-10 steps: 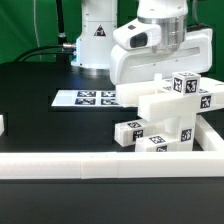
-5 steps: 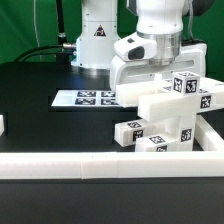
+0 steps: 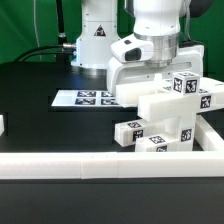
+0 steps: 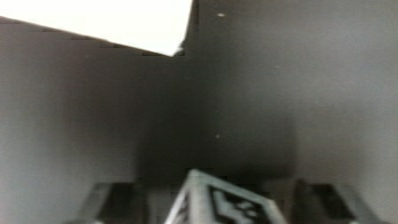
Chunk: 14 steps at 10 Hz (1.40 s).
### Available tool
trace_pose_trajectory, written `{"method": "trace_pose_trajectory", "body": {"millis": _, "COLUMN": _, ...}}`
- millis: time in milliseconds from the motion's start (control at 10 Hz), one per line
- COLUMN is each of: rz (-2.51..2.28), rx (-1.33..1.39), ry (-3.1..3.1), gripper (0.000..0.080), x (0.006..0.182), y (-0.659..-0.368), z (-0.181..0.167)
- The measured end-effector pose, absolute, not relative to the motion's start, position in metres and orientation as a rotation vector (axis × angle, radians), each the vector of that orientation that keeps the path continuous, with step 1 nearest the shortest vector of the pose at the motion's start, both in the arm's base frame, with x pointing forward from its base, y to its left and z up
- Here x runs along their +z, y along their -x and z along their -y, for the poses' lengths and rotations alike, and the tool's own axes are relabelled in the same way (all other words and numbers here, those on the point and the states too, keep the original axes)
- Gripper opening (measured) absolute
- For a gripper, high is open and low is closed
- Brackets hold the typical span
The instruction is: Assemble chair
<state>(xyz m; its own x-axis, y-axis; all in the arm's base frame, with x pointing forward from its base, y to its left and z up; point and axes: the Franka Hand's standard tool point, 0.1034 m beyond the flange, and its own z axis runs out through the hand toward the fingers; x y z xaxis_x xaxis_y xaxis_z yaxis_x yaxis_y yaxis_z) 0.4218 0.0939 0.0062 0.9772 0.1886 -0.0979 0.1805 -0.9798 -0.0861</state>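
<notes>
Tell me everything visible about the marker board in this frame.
The marker board is a thin, flat white sheet lying on the black table, printed with black-and-white square tags in two rows. It sits on the exterior view's left of the stacked white chair parts, whose nearest slab hides its right end. The gripper does not touch it.
</notes>
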Motion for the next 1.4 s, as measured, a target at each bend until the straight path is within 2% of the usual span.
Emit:
{"method": "trace_pose_trajectory", "body": {"millis": 100, "rz": 0.279, "rx": 0.161, "ry": 3.049, "gripper": 0.0281, "x": 0.006, "y": -0.422, "z": -0.091}}
{"method": "trace_pose_trajectory", "body": {"millis": 500, "rz": 0.289, "rx": 0.151, "ry": 3.054, "gripper": 0.0282, "x": 0.008, "y": -0.427, "z": -0.077}}
{"method": "trace_pose_trajectory", "body": {"millis": 800, "rz": 0.340, "rx": 0.122, "ry": 3.050, "gripper": 0.0282, "x": 0.022, "y": -0.434, "z": -0.057}}
{"method": "trace_pose_trajectory", "body": {"millis": 1000, "rz": 0.333, "rx": 0.126, "ry": 3.037, "gripper": 0.0282, "x": 0.045, "y": -0.441, "z": -0.045}}
{"method": "trace_pose_trajectory", "body": {"millis": 1400, "rz": 0.249, "rx": 0.175, "ry": 3.019, "gripper": 0.0284, "x": 0.098, "y": -0.451, "z": -0.066}}
